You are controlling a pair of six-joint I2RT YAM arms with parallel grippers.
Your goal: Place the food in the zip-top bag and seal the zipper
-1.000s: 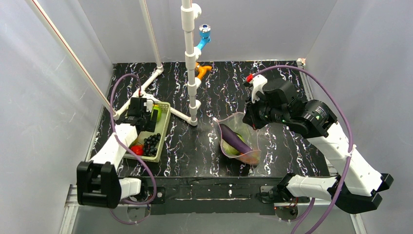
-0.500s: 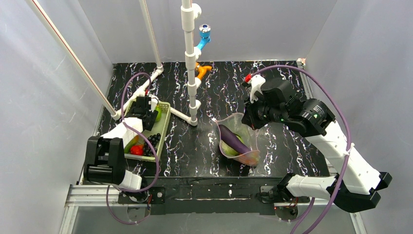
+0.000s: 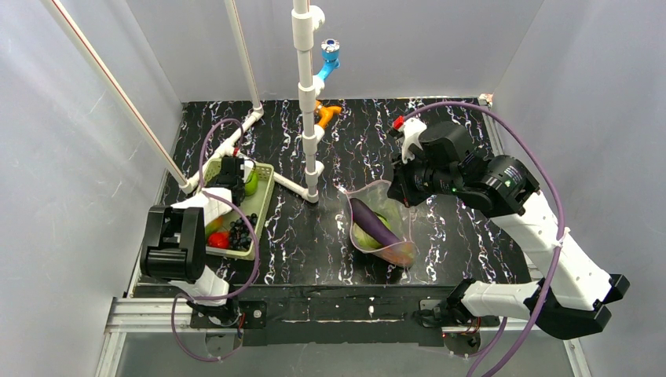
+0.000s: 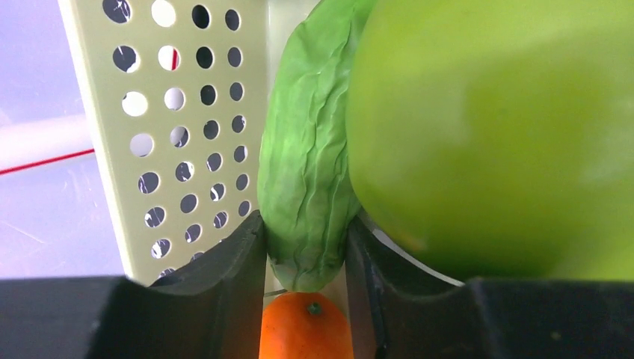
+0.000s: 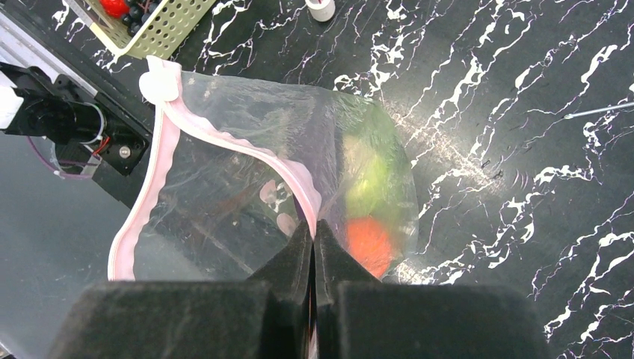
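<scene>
Pale green basket (image 3: 263,206) sits at 9 o'clock on the black marbled table (image 3: 314,236). It holds a red piece (image 3: 219,240) and dark grapes (image 3: 240,228) at its 6 o'clock end. The left gripper (image 3: 232,174) is down in the 12 o'clock end. Left wrist view: left gripper (image 4: 305,250) fingers pressed on both sides of the green cucumber (image 4: 306,149), clamped on it. A green round fruit (image 4: 493,134) touches the cucumber at 3 o'clock, and an orange ball (image 4: 306,327) lies under its tip. The zip-top bag (image 3: 357,206) lies at 3 o'clock from the basket, mouth open. Inside are a purple piece (image 3: 375,222) lying diagonally, a green fruit (image 3: 363,238) at its 7 o'clock and a mango (image 3: 401,253) at 5 o'clock. The right gripper (image 5: 314,228) is pinched tight on the pink zipper (image 5: 161,149), holding that edge up.
</scene>
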